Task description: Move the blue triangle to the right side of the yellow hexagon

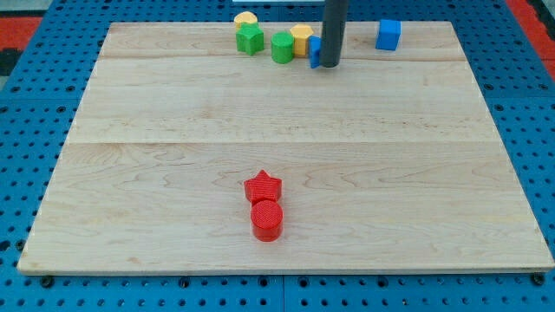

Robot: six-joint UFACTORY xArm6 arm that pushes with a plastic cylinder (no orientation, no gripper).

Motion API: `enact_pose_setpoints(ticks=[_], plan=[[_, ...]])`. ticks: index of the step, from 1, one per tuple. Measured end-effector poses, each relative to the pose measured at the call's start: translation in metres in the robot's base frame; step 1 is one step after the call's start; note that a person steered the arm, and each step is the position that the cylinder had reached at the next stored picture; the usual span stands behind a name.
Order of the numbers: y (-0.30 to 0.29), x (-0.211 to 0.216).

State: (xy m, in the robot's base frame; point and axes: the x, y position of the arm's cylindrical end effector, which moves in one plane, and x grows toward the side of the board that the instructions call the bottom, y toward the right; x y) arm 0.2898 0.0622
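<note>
Our tool, a plain dark rod with nothing to open or hold, has its tip down near the top edge of the tabletop. The blue triangle is mostly hidden behind the rod, touching it on the view's left. Just left of that sits a yellow hexagon, then a green cylinder, a green block and another yellow block. A blue cube stands apart on the right. A red star and red cylinder touch near the bottom.
</note>
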Motion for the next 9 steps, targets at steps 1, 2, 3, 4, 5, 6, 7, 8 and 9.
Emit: enact_pose_setpoints(ticks=[1, 2, 3, 4, 5, 6, 7, 8, 9], plan=[[-0.02, 0.007], [-0.026, -0.014], [-0.013, -0.038], [0.008, -0.046], [-0.013, -0.05], [-0.014, -0.063], [-0.002, -0.066], [0.004, -0.066], [0.024, -0.063]])
